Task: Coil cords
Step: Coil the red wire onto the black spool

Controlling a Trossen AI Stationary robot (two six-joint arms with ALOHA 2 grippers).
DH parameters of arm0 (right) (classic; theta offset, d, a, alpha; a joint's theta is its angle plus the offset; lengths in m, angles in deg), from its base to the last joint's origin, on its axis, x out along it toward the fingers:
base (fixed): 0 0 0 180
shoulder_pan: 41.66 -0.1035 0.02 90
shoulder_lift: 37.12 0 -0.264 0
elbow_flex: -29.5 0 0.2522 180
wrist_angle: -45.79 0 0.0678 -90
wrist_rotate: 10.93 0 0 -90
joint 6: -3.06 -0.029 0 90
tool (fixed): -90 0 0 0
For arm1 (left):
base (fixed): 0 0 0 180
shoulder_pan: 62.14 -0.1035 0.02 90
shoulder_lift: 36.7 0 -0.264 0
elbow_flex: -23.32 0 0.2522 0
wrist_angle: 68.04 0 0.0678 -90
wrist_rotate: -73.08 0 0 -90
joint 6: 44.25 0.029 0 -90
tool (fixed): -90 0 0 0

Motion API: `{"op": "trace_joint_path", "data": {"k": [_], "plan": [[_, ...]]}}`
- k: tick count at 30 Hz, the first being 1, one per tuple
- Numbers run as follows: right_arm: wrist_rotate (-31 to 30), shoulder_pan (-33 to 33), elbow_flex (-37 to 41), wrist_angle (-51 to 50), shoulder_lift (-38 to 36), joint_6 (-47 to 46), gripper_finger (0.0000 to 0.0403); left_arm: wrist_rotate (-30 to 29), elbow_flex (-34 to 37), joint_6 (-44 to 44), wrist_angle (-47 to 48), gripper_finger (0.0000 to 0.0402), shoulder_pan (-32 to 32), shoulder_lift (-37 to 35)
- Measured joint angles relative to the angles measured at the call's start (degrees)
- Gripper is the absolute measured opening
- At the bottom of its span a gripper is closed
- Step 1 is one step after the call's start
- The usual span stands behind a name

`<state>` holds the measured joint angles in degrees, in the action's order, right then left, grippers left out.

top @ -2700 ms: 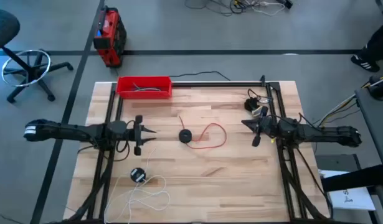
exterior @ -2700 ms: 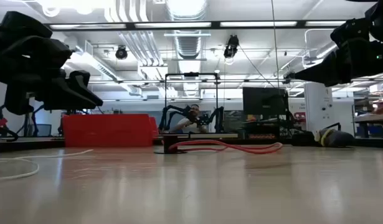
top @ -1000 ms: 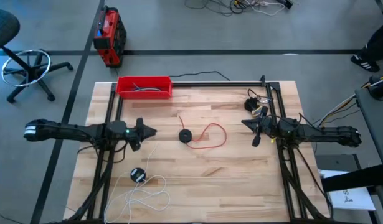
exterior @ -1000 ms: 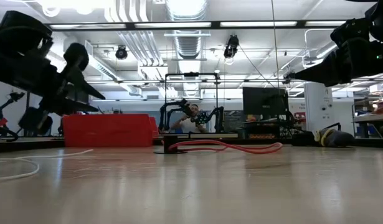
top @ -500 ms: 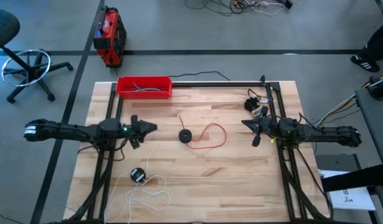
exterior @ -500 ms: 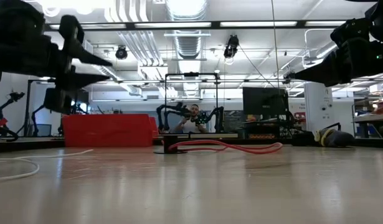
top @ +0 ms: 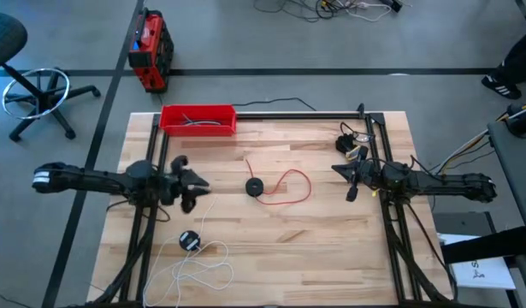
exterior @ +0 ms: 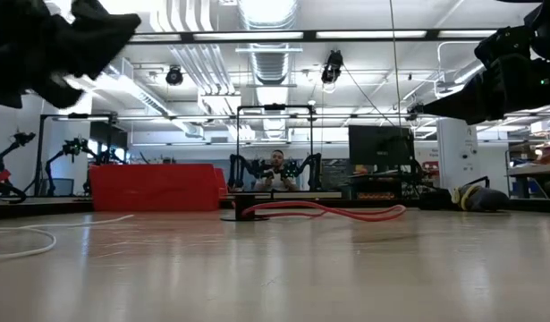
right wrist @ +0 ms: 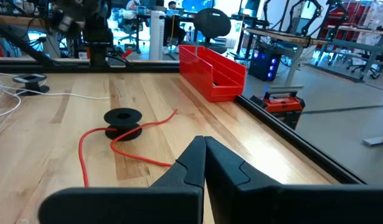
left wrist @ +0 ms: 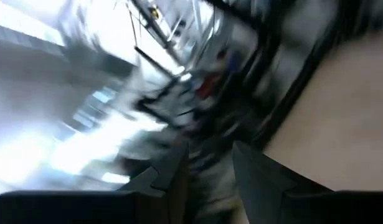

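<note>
— Cords first: where do they lie?

— Red cord (top: 284,188) sprawls mid-worktop (top: 314,257), between the two tools, its black disc (top: 255,186) nearest the left tool (top: 191,181). White cord (top: 203,265) lies loose well off to that tool's side, toward the near edge.

— Which step?

— I judge none begun; nothing is held. Left tool's fingers look spread, raised off the worktop. Right tool (right wrist: 204,146) waits pressed together, pointing at the red cord.

— Next?

— Probably lowering onto a cord end or disc to pinch it.
</note>
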<state>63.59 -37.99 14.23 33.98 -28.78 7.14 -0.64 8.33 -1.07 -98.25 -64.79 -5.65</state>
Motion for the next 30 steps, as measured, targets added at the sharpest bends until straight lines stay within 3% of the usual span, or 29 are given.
{"op": "trace_joint_path", "data": {"k": [4, 9, 12, 20, 26, 30], "plan": [[0.0, 0.0, 0.0, 0.0, 0.0, 0.0, 0.0, 1.2, 0.0, -39.2, -0.8, 0.0116, 0.0, 0.9], [0.0, 0.0, 0.0, 0.0, 0.0, 0.0, 0.0, 1.0, 0.0, -69.1, -4.2, 0.0116, 0.0, 2.0], [0.0, 0.0, 0.0, 0.0, 0.0, 0.0, 0.0, -3.5, 0.0, -72.8, -7.0, 0.0116, 0.0, 2.8], [0.0, 0.0, 0.0, 0.0, 0.0, 0.0, 0.0, -14.0, 0.0, -72.7, -15.3, 0.0116, 0.1, 8.6], [0.0, 0.0, 0.0, 0.0, 0.0, 0.0, 0.0, -15.9, -3.0, -69.7, -16.0, 0.0116, 0.1, 19.4], [0.0, 0.0, 0.0, 0.0, 0.0, 0.0, 0.0, -18.6, -8.4, -64.8, -11.3, 0.0116, 0.1, 29.6]]}}
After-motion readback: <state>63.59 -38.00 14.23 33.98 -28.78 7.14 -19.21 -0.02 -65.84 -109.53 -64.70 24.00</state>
